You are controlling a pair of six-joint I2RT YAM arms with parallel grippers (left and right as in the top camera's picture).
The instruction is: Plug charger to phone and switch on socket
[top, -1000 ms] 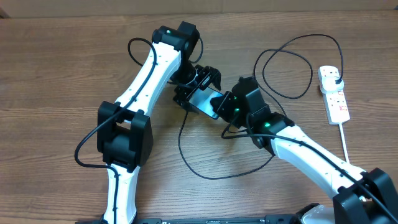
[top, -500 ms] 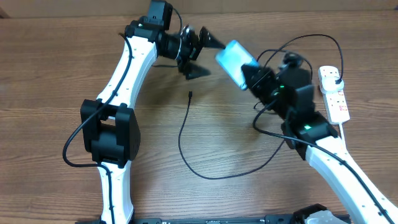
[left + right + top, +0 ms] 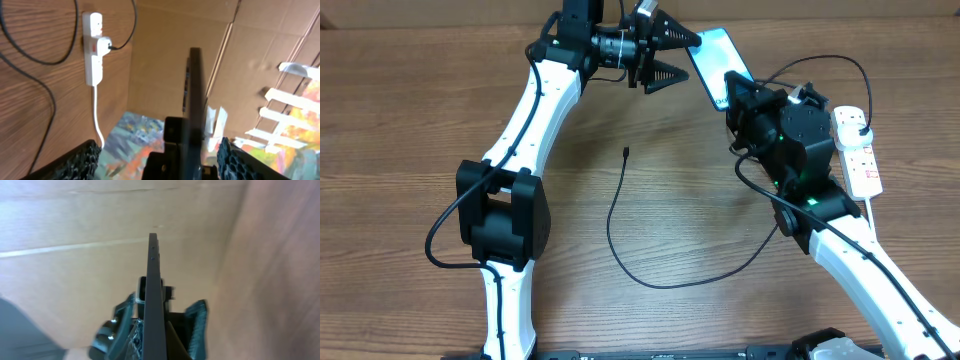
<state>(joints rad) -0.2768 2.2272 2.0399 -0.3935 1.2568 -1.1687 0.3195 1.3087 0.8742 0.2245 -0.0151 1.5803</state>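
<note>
The phone (image 3: 713,60) is up off the surface (image 3: 420,120), clamped tilted in the right pincer (image 3: 734,94), likely to be handed over to the wide-open left pincer (image 3: 669,57) beside it, charger (image 3: 625,153) tip loose below, socket (image 3: 858,150) far right, screen text unreadable.

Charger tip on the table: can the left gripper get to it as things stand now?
Probably yes. The left gripper is open and empty, and the charger tip lies alone on the table. The right gripper holds the phone off to the side.
</note>
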